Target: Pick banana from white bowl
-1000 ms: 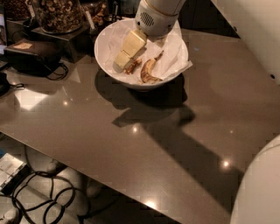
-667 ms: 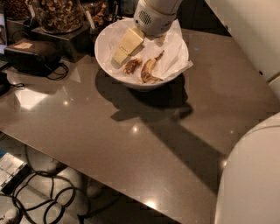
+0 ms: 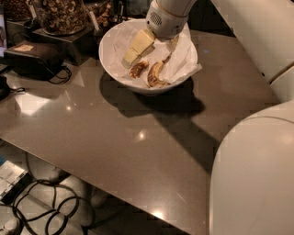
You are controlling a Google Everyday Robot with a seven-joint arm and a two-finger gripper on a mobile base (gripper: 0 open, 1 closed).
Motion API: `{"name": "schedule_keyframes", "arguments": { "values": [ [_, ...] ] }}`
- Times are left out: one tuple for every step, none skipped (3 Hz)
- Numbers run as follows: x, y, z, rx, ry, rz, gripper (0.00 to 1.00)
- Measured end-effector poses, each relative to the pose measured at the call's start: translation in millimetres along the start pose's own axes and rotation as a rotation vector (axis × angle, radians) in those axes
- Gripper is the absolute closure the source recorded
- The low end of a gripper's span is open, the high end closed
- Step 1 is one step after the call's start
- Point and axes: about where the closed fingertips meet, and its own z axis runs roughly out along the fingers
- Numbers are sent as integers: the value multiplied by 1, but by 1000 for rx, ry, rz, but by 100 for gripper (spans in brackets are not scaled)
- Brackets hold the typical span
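Note:
The white bowl, lined with crinkled white paper, stands at the back of the brown table. The banana, yellow with brown blotches and a thin stem, lies in the bowl's front right part. A shorter stubby brown piece lies just left of it. My gripper hangs over the bowl from above and is open. Its cream left finger points down behind the stubby piece, and the right finger sits above the banana's stem. Neither finger touches the banana.
Glass jars of nuts and a black device stand at the back left, close to the bowl. My large white arm link fills the lower right. Cables lie on the floor below the table's front edge.
The gripper has stayed over the bowl with only a slight shift. The arm's near link has swung further into the lower right of the view. The banana has not moved.

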Motion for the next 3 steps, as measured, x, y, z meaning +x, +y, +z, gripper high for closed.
{"name": "schedule_keyframes", "arguments": {
  "values": [
    [-2, -8, 7, -2, 15, 34, 13],
    [-3, -18, 13, 8, 26, 69, 21],
    [-3, -25, 19, 11, 37, 97, 21]
  ]
}}
